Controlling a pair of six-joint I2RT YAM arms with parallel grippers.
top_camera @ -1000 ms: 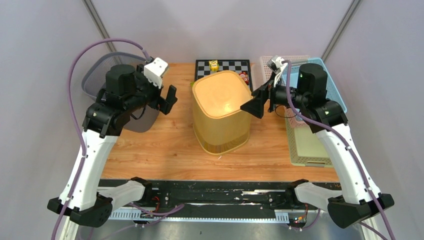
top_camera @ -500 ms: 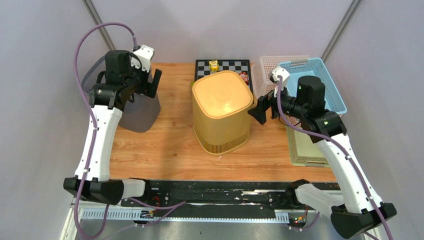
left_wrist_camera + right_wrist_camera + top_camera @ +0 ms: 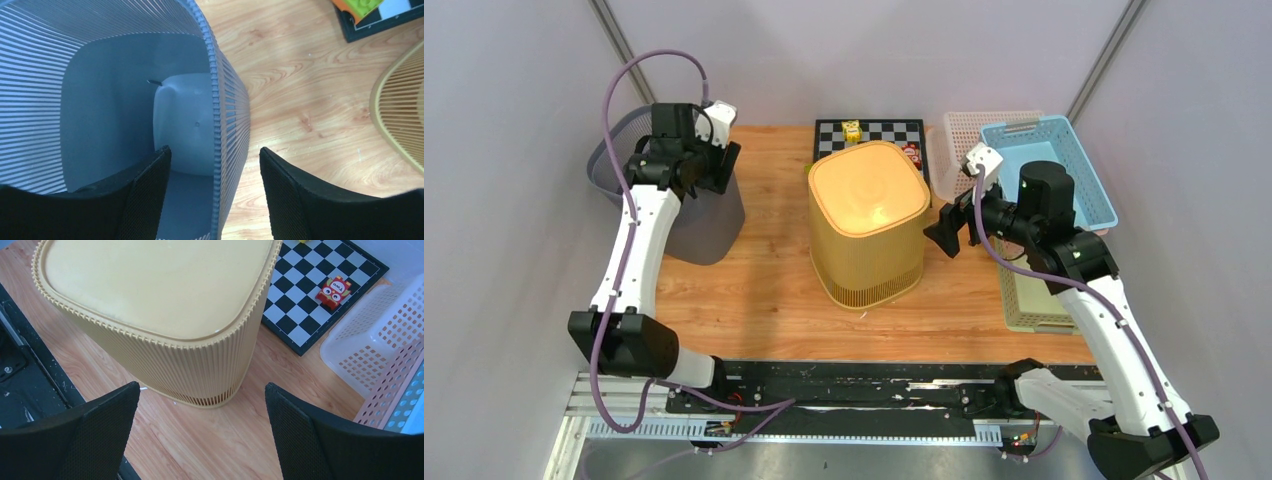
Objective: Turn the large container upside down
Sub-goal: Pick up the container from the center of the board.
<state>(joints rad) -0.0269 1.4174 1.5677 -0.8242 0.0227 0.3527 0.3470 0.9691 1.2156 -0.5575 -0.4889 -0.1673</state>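
Left wrist view: left gripper [image 3: 214, 152], lower frame, stands open astride the grey basket [image 3: 100, 60] wall (no contact visible). Right gripper [image 3: 202, 387] is wide, holding nothing, just beside the yellow bin [image 3: 155, 290].

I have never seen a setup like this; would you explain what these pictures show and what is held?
These are two robot arms bolted to a table, each ending in a two-fingered claw. One picture looks down from above; the other two come from cameras on each wrist. A yellow container stands mid-table, closed end up. The left claw straddles the rim of a grey basket, one finger inside and one outside, not yet gripping. The right claw hangs open beside the yellow container, holding nothing. A chessboard lies at the far edge; a blue basket, a pink basket and a green tray sit on the right.
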